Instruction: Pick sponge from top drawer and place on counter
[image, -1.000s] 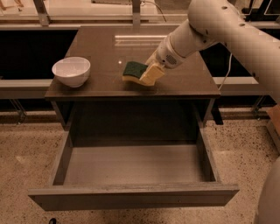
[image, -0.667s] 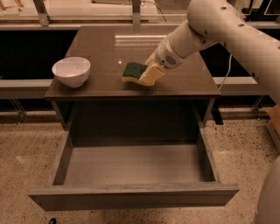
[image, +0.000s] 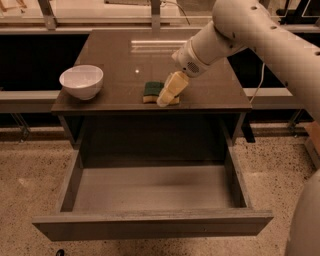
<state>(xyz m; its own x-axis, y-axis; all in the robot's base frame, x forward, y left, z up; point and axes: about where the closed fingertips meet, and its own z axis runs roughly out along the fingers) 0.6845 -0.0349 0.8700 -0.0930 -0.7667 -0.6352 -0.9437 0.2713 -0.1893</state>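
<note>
The sponge (image: 151, 90), dark green on top with a yellow-tan layer beneath, sits low on the dark glossy counter (image: 115, 55) near its front edge, right of centre. My gripper (image: 169, 96) reaches down from the upper right and is open over the sponge's right end, hiding that part. The top drawer (image: 150, 187) is pulled fully open below the counter, and its grey floor is bare.
A white bowl (image: 81, 81) stands at the counter's front left corner. My arm (image: 260, 35) crosses the upper right of the view. Speckled floor surrounds the cabinet. A dark shelf runs behind on both sides.
The gripper has opened wider and let go of the sponge. The sponge, tilted before, now sits flat at the surface.
</note>
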